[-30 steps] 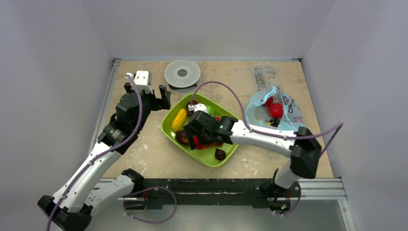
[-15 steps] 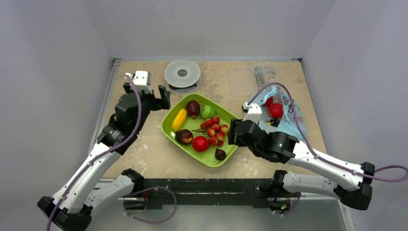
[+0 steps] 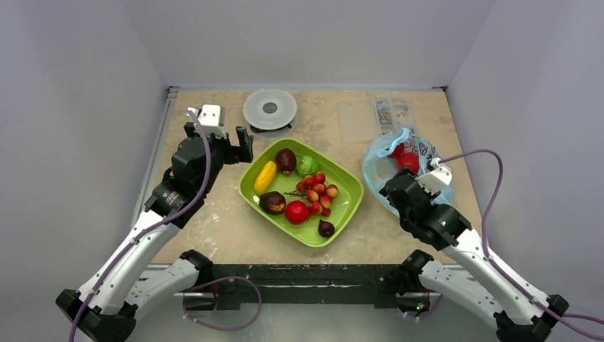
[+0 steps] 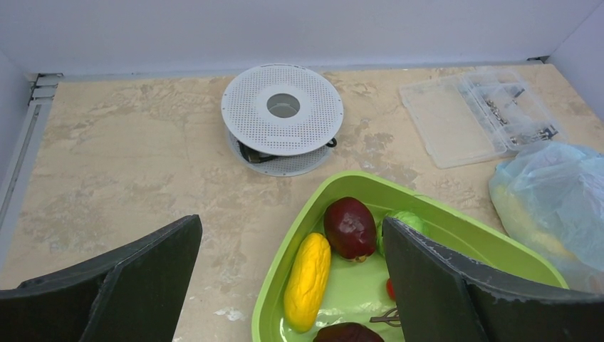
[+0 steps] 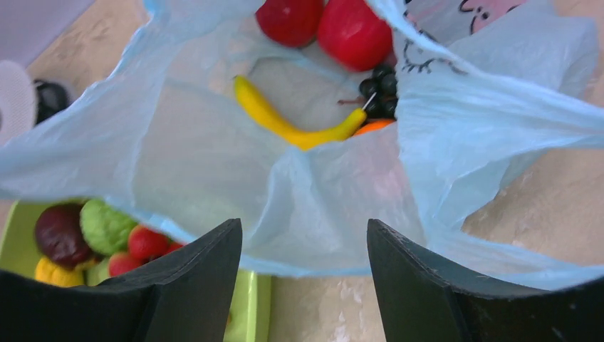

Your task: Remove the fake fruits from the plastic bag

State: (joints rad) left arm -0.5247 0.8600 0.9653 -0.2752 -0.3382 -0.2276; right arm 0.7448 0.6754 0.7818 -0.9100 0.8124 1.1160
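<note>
Light-blue film of the plastic bag (image 5: 214, 164), at the right of the green tray (image 3: 345, 212), is seen just beyond the right gripper (image 5: 303, 229), whose jaws are parted on nothing. Inside are a banana (image 5: 285, 125), two red balls (image 5: 352, 32) and a grape bunch (image 5: 381, 85). The left gripper (image 4: 290, 228) is spread wide and empty, left of the tray.

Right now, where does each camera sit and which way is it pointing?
Top external: above and behind the arms, looking down on the table; left gripper and right gripper show.
Left wrist: faces the far wall over the green tray and perforated white disc; its fingers show at bottom.
Right wrist: looks into the plastic bag at the banana; its fingers show at bottom.
Shared: both wrist views catch the green tray and plastic bag.
</note>
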